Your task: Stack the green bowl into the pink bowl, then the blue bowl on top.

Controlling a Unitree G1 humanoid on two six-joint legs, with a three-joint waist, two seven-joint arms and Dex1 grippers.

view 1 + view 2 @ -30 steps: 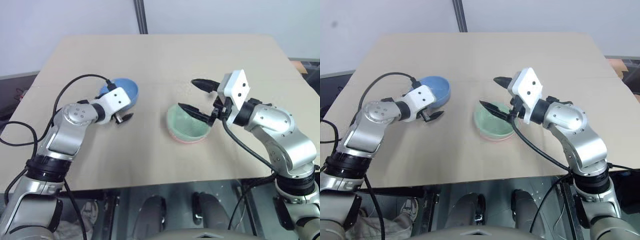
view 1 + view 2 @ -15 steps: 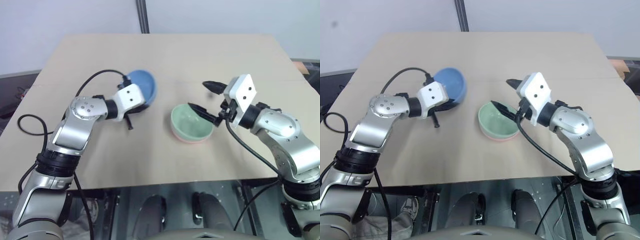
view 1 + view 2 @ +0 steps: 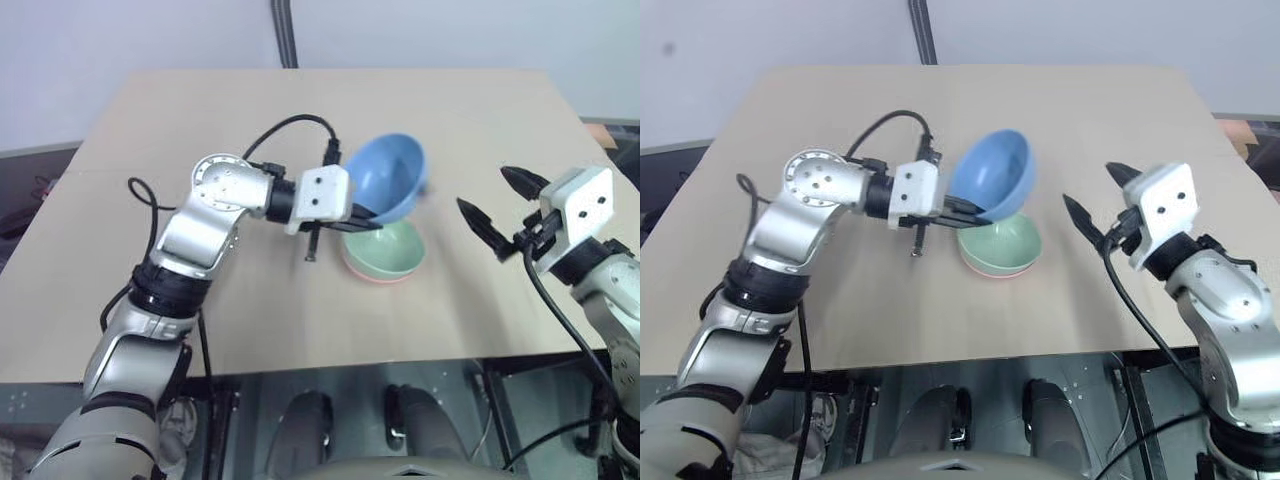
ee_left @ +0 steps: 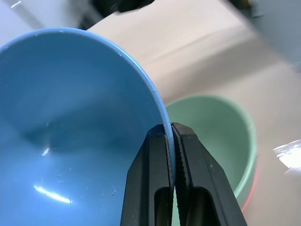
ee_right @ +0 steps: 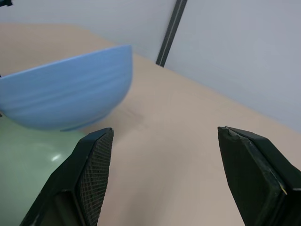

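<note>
The green bowl (image 3: 392, 250) sits nested in the pink bowl (image 3: 372, 278), of which only a thin rim shows, at the middle of the tan table (image 3: 250, 310). The blue bowl (image 3: 392, 176) hangs tilted just above and behind them. My left gripper (image 3: 364, 218) is shut on its near rim, one finger inside and one outside, as the left wrist view shows for the fingers (image 4: 157, 155). My right gripper (image 3: 492, 198) hovers open and empty to the right of the stack, apart from it. From there the blue bowl (image 5: 66, 94) is seen over the green bowl (image 5: 23, 165).
A dark pole (image 3: 283, 30) rises behind the table's far edge. A black cable (image 3: 285, 125) loops over my left arm. Bare tabletop lies left of the bowls and along the front edge (image 3: 300, 365).
My left gripper closed on the blue bowl's rim, lifted it and carried it right, over the green bowl. My right gripper drew back to the right, still open.
</note>
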